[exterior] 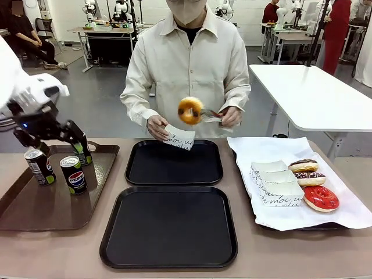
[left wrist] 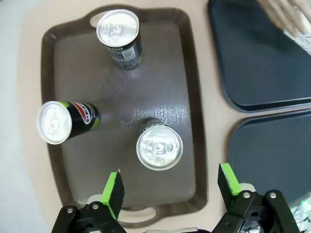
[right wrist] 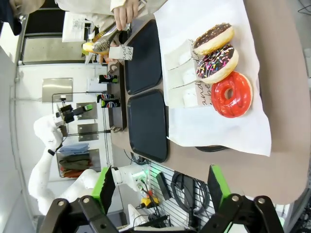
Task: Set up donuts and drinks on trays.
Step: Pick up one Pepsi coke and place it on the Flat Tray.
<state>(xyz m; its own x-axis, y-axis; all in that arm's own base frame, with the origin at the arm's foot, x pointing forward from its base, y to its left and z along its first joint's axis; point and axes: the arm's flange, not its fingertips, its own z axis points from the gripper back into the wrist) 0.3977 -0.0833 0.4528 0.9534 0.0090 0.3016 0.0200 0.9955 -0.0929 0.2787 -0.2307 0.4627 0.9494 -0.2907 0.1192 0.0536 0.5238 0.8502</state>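
Cans [exterior: 74, 174] upright on brown tray [exterior: 35, 209], awaiting pickup; left gripper [left wrist: 170, 183] spread wide above one, apparently for a grasp. Right of brown tray, yellow donut [exterior: 190, 110] in tongs [exterior: 210, 113], person's hand [exterior: 157, 125] pinching paper sleeve [exterior: 180, 138] to receive it.

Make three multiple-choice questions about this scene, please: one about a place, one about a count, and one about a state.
1. Where do the drink cans stand?
A) on the brown tray
B) on a black tray
C) on the bare table

2. How many donuts lie on the white paper?
A) two
B) three
C) four

3. In what state is the left gripper?
A) open, holding nothing
B) shut on a can
C) shut on a donut

Answers:
1 A: all three cans stand inside the brown tray's rim.
2 B: two chocolate-topped ones and one red one lie there in a row.
3 A: its jaws stand wide apart above the brown tray, and none of the cans is between them.
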